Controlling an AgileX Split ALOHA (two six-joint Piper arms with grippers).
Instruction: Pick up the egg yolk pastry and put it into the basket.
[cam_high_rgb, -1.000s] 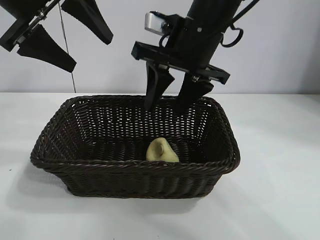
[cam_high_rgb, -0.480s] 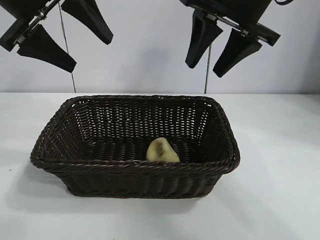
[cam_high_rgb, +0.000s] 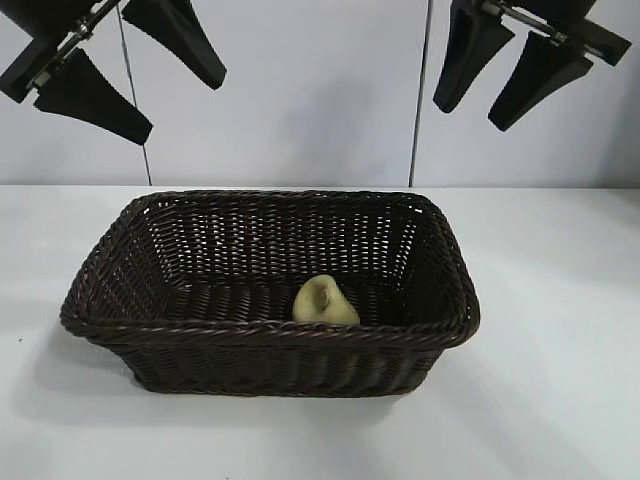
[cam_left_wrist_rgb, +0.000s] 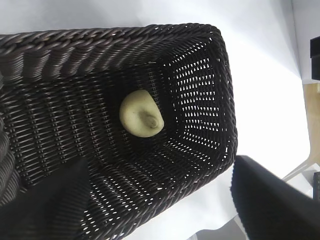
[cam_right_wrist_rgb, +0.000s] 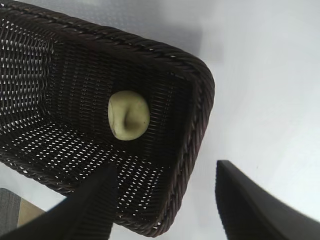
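The pale yellow egg yolk pastry (cam_high_rgb: 323, 301) lies inside the dark brown wicker basket (cam_high_rgb: 270, 335), near its front wall, right of the middle. Both wrist views show the pastry (cam_left_wrist_rgb: 142, 113) (cam_right_wrist_rgb: 128, 115) on the basket floor (cam_left_wrist_rgb: 65, 125) (cam_right_wrist_rgb: 60, 100). My right gripper (cam_high_rgb: 472, 118) hangs open and empty high above the basket's far right corner. Its fingers (cam_right_wrist_rgb: 90, 205) frame that corner in the right wrist view. My left gripper (cam_high_rgb: 185, 110) is open and empty high at the upper left.
The basket stands on a white table (cam_high_rgb: 560, 330) against a pale wall. Thin vertical rods (cam_high_rgb: 136, 100) rise behind the basket. Open tabletop lies to the right and in front of the basket.
The right gripper has risen from just over the basket's far side and moved up and right, well clear of it. The pastry stays in the basket. The left arm has not moved.
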